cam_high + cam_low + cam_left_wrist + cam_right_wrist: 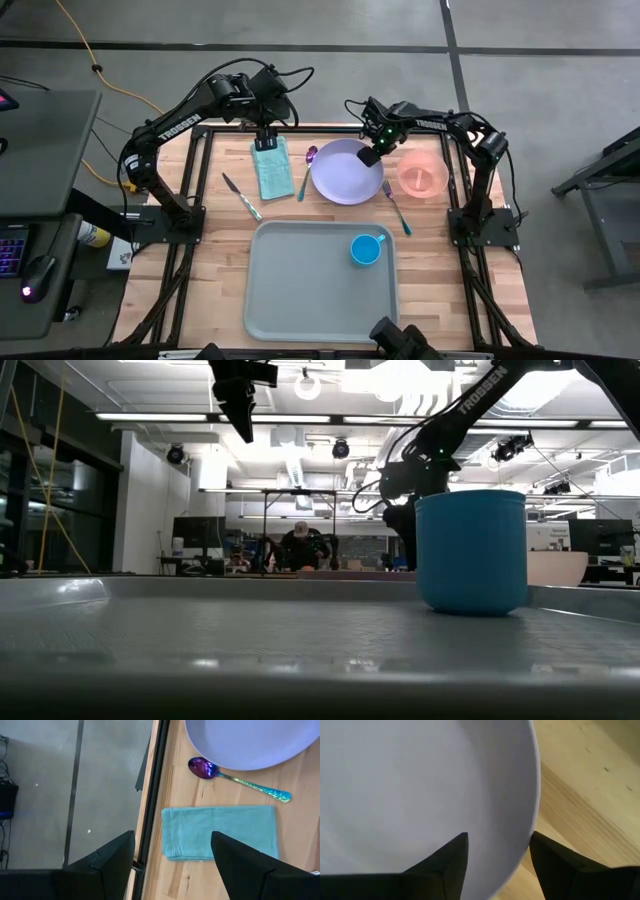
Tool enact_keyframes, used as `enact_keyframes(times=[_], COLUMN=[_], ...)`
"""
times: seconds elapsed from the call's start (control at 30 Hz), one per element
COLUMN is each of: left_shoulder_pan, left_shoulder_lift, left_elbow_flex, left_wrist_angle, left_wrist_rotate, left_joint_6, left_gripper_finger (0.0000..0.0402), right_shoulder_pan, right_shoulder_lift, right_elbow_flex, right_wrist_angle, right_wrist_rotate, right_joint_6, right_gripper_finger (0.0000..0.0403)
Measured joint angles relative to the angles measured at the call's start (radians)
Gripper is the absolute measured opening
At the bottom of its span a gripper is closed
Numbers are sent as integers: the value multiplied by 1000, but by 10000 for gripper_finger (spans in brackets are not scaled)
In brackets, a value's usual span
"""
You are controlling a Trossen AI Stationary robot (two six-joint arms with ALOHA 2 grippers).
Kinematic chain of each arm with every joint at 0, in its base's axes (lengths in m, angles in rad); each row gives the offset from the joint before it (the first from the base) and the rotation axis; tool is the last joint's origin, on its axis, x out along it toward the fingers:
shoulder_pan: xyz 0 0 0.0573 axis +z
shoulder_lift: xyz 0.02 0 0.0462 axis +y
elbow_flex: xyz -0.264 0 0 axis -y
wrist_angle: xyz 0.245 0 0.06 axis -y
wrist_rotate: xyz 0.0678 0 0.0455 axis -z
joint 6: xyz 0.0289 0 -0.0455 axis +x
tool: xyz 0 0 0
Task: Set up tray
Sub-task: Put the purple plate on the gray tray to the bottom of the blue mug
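Over the lavender plate [345, 172], beyond the tray [315, 282] holding only a blue cup [366, 249], the right gripper [497, 852] is held open astride the rim, so closing appears needed next, while the left gripper [172, 851] is poised open above the teal napkin [220, 831].

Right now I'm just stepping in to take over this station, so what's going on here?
Two arms are setting up the tray, which so far holds only a blue cup. The right claw is open, straddling the rim of the lavender plate. The left claw hangs open over the far end of the teal napkin. A spoon, a knife, a fork and a pink bowl lie on the table.
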Motion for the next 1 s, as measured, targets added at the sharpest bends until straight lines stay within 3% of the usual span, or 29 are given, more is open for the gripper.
enact_keyframes(times=[0.47, 0.77, 1.0], left_shoulder_pan=[0, 0, 0], left_shoulder_lift=[0, 0, 0], left_elbow_flex=[0, 0, 0], left_wrist_angle=[-4, -4, -4], left_wrist_rotate=[0, 0, 1], left_joint_6=[0, 0, 0], left_gripper_finger=[294, 294, 294], right_shoulder_pan=[2, 2, 2], right_shoulder_lift=[39, 39, 39], right_elbow_flex=[0, 0, 1], right_wrist_angle=[-11, -8, -11], right_wrist_rotate=[-8, 0, 6], right_joint_6=[36, 23, 12], right_gripper_finger=[105, 12, 3])
